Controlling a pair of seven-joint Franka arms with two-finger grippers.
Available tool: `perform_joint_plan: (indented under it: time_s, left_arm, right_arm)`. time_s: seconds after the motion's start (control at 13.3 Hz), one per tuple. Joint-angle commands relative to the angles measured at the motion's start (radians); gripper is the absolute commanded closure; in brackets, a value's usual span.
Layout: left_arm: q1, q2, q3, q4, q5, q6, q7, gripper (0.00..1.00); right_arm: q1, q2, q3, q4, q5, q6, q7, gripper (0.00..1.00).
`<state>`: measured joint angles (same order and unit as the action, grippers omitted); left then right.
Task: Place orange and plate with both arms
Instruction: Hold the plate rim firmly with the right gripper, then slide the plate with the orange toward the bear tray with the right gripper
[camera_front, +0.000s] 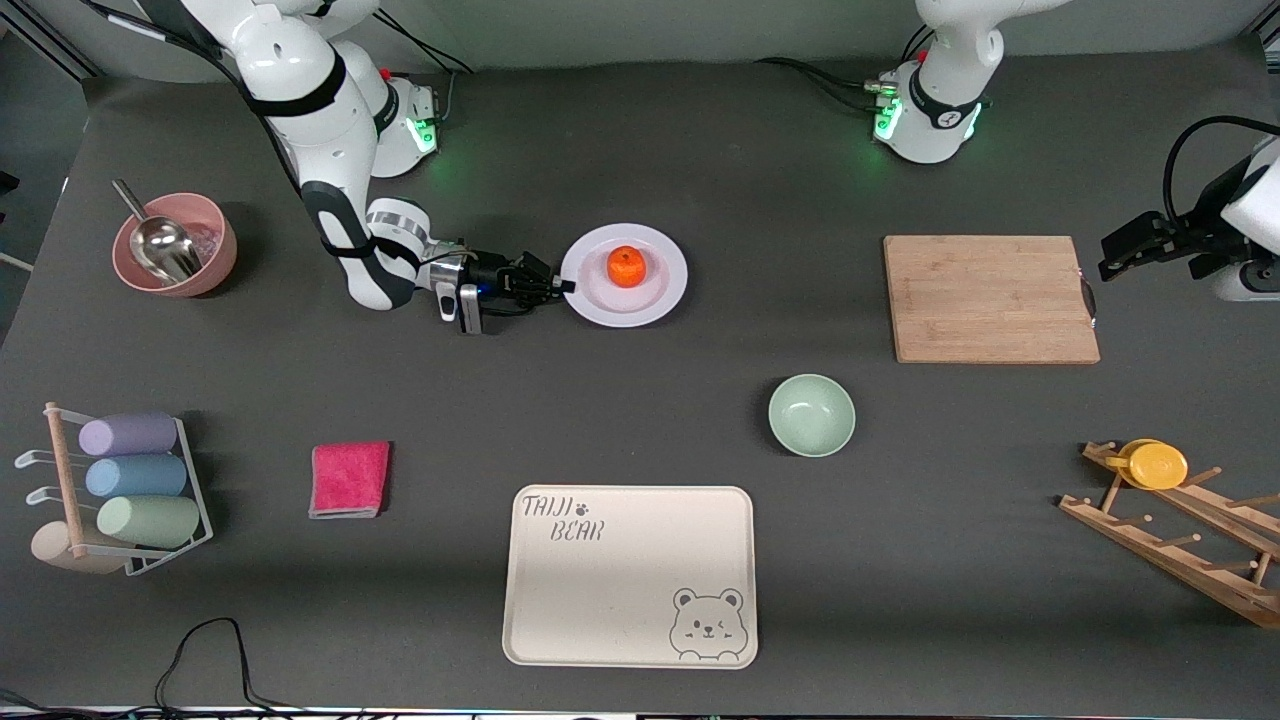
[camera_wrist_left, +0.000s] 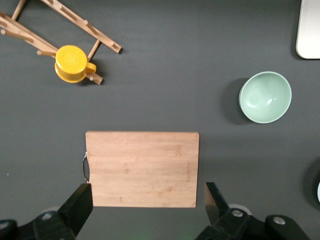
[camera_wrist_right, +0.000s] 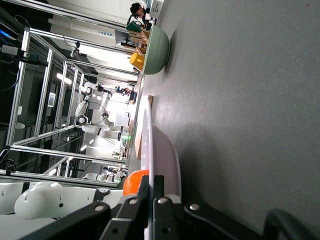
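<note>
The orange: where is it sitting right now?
In the front view the orange sits in the middle of the plate, whose rim the right tool pinches at the right arm's end.

The left gripper (camera_wrist_left: 146, 210) hangs high over the wooden cutting board (camera_wrist_left: 142, 168), its two dark fingers (camera_wrist_left: 77, 207) spread wide. The board lies flat, its metal handle (camera_wrist_left: 85, 167) on one short edge. Near the board sits the pale green bowl (camera_wrist_left: 265, 97), upright and apart from it. Also near the board, a yellow cup (camera_wrist_left: 72, 63) rests on a wooden peg rack (camera_wrist_left: 65, 25). A beige tray corner (camera_wrist_left: 308, 30) shows just beside the bowl.
</note>
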<state>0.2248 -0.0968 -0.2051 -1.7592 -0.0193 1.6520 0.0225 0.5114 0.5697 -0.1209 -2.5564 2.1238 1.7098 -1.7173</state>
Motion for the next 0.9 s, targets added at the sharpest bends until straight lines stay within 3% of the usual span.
perform_joint_plan:
  time_s: [0.0, 0.53, 0.83]
  left_arm:
    - [-0.016, -0.015, -0.008, -0.003, -0.013, 0.029, 0.017, 0.0]
    - [-0.021, -0.012, -0.01, -0.002, -0.013, 0.04, 0.019, 0.0]
    - [-0.021, -0.011, -0.011, -0.002, -0.013, 0.045, 0.019, 0.0]
  right_arm:
    - [0.024, 0.081, 0.0, 0.045, 0.041, 0.014, 0.085, 1.0]
    - [-0.04, -0.01, -0.002, 0.074, -0.03, 0.02, 0.499, 1.0]
    - [-0.115, -0.065, -0.008, 0.171, -0.128, 0.063, 0.635, 1.0]
